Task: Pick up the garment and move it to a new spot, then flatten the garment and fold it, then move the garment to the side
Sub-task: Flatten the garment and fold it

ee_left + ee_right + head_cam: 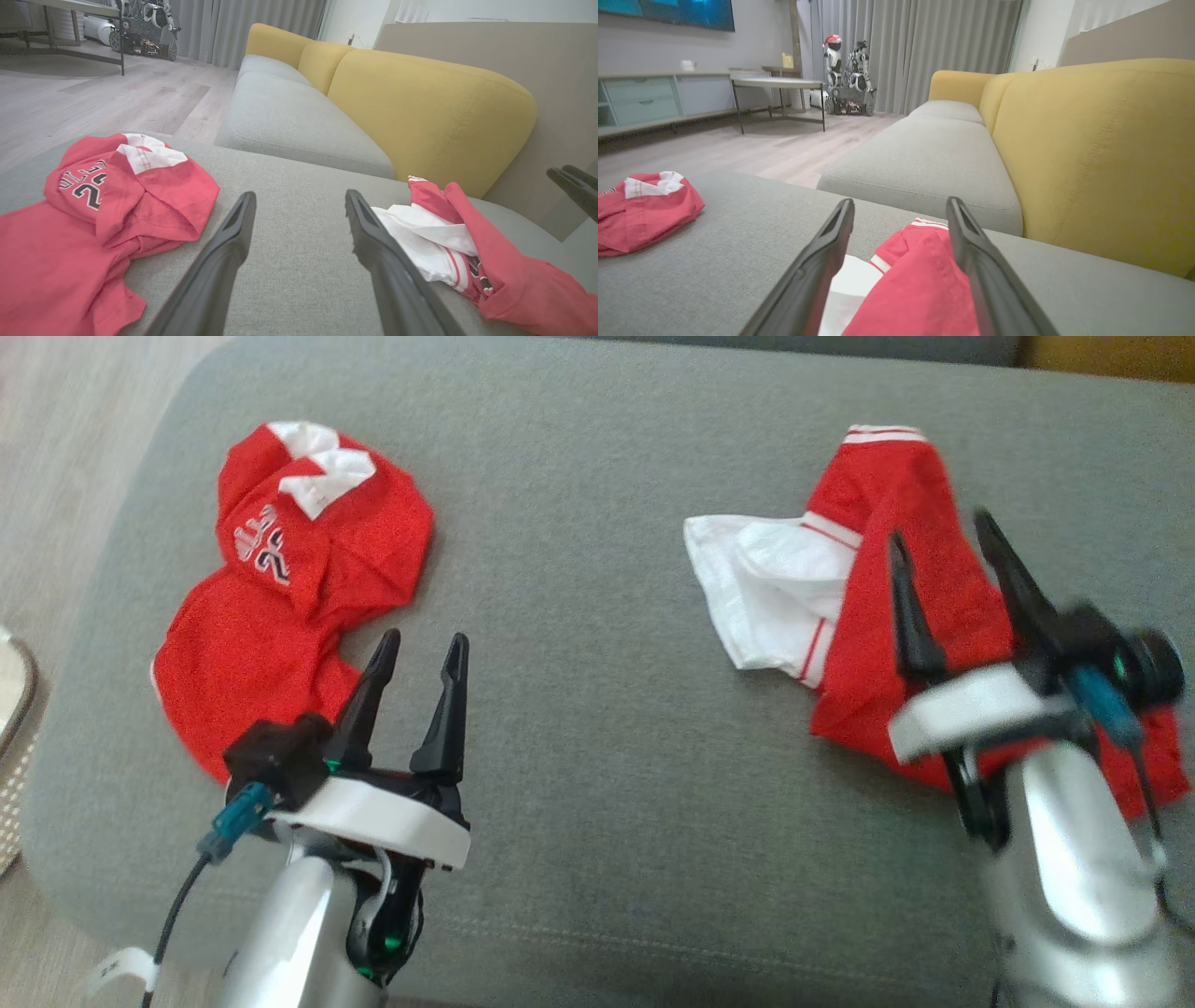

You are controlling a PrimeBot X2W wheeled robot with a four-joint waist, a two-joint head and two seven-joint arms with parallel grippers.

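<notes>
Grey cushion (597,756) right up close, broad and bare down the middle, with no step of the job begun on it.

Near left: left gripper (424,637), spread wide, pinching nothing, poised over bare cushion just beside the near right edge of the numbered red jersey (280,616).

Near right: right gripper (938,525), likewise spread wide and empty, hanging over the red-and-white garment (868,691), straddling its red panel. Touching the cloth or just above it? Hard to tell.

Both pieces crumpled and well apart, one left, one right.

Judging by that: no pick-up, no move to a new spot, no flattening, no fold, no setting aside. Whole job ahead. Likely first target the right-hand piece, given the gripper over it, but only a guess.

Further back, past the cushion's far edge: grey sofa seat (934,158), then yellow backrest (1087,154).
</notes>
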